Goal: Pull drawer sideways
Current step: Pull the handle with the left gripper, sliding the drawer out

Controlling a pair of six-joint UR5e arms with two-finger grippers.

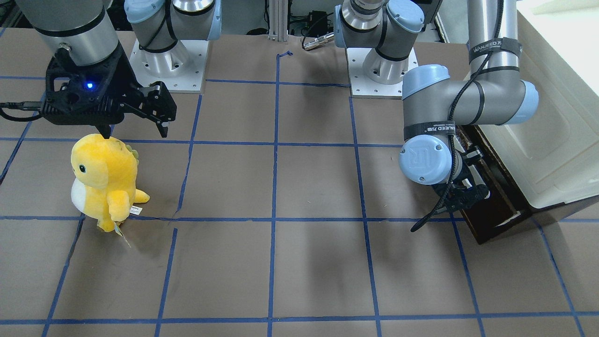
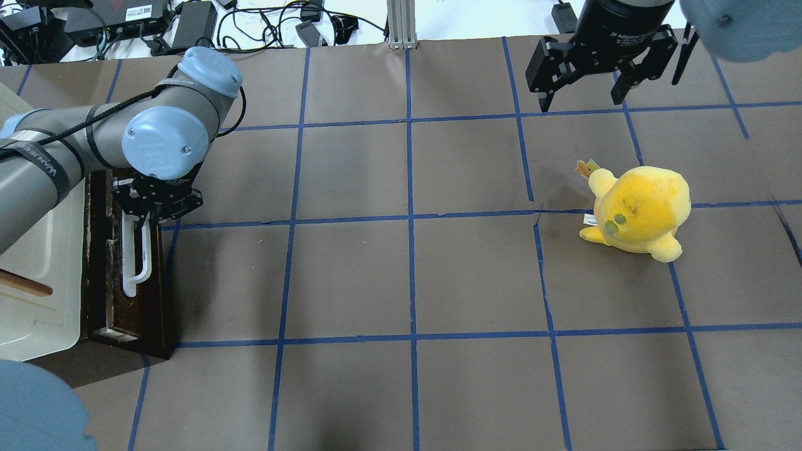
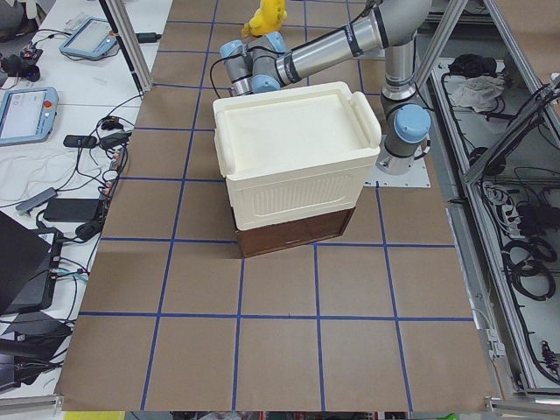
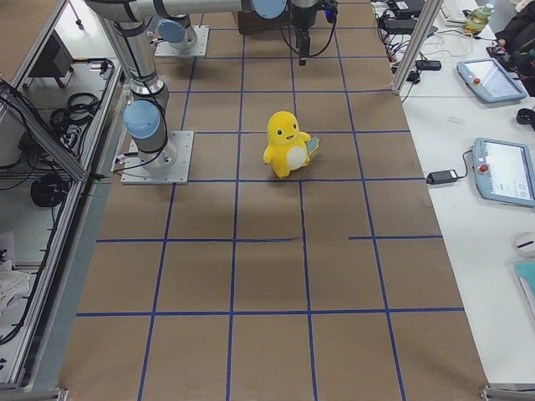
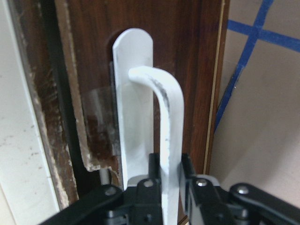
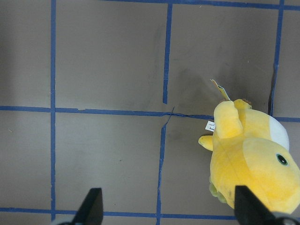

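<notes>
At the tabletop's left edge the left gripper (image 5: 169, 180) is clenched on the white bar handle (image 5: 166, 108) of the dark brown drawer (image 2: 153, 300), seemingly to drag it sideways from the cream cabinet (image 2: 37, 275); the right gripper (image 2: 581, 100) hangs released, idle.

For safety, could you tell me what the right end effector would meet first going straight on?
The right end effector would probably meet bare table, just beside the yellow plush; depth is unclear.
</notes>
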